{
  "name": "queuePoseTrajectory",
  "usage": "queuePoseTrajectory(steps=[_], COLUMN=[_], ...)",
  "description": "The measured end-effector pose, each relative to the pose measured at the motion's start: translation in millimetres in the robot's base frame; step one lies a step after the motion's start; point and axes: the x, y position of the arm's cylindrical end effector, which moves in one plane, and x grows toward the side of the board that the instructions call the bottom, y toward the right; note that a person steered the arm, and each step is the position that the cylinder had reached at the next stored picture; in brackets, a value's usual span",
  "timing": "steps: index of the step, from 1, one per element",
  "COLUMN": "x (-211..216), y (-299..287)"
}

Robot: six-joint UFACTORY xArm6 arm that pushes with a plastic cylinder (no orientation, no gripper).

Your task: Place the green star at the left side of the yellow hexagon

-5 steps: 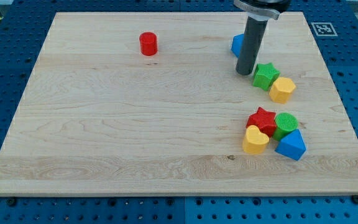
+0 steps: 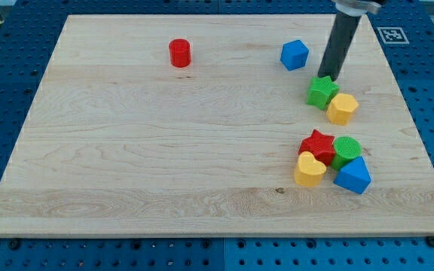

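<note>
The green star lies at the view's right, touching the upper left side of the yellow hexagon. My tip stands right at the star's top edge, at the side toward the view's top. The dark rod leans up toward the view's top right.
A blue cube lies to the view's upper left of the star. A red cylinder is at the top centre-left. A cluster of a red star, green cylinder, yellow heart and blue triangle sits below the hexagon.
My tip has moved toward the view's right, from the left of the green star to its top edge, uncovering the blue cube. The star has not moved.
</note>
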Motion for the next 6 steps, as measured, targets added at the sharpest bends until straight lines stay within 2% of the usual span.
queuePoseTrajectory(steps=[2, 3, 5, 6], x=[0.0, 0.2, 8.8, 33.4], y=[-13.6, -58.3, -50.0, -49.6])
